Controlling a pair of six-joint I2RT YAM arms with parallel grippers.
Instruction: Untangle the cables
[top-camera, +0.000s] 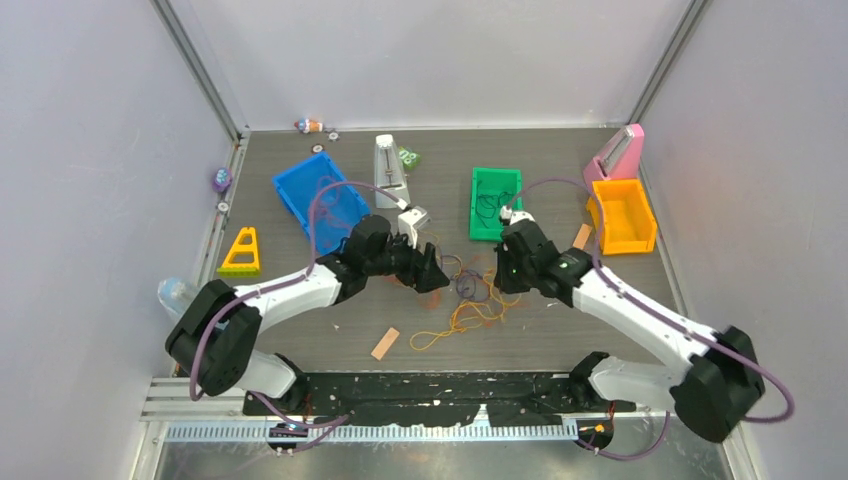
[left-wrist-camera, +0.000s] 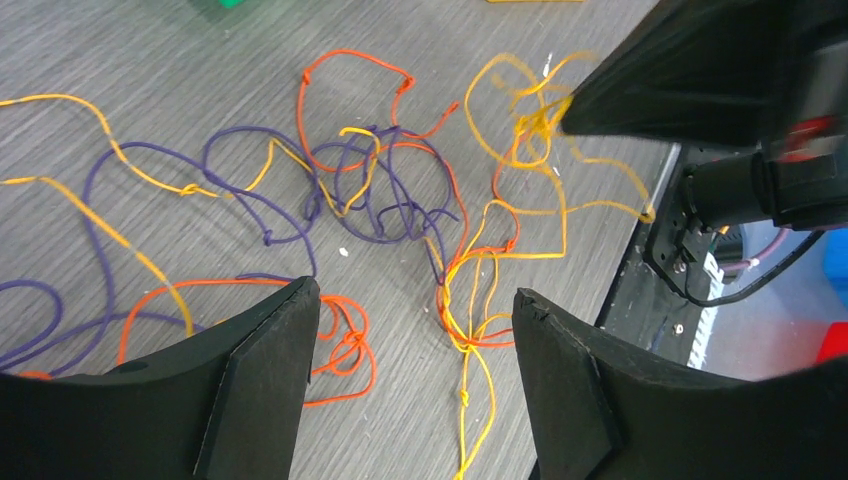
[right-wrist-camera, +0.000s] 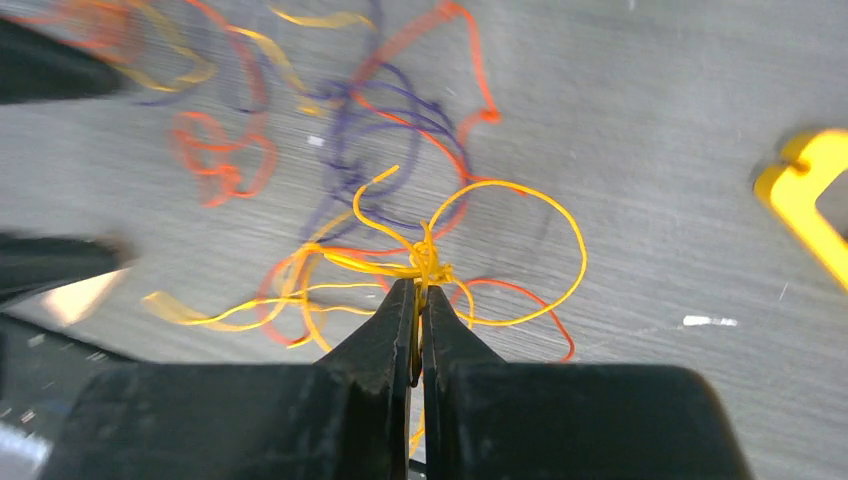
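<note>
On the counter (top-camera: 560, 335), the cables (top-camera: 470, 300) lie tangled between the arms. Right tool (right-wrist-camera: 418, 290) is pinched closed on their yellow knot (right-wrist-camera: 430, 265); left tool (left-wrist-camera: 415, 300) hangs open over purple loops. I'd pin purple, then draw yellow away slowly.

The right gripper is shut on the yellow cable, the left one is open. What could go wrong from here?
1. The right gripper pinches the yellow cable at its knot; a pull may tighten that knot.
2. The left gripper is open and holds nothing, so the purple cable and red cable, looped through the yellow, may drag along as one bundle.
</note>
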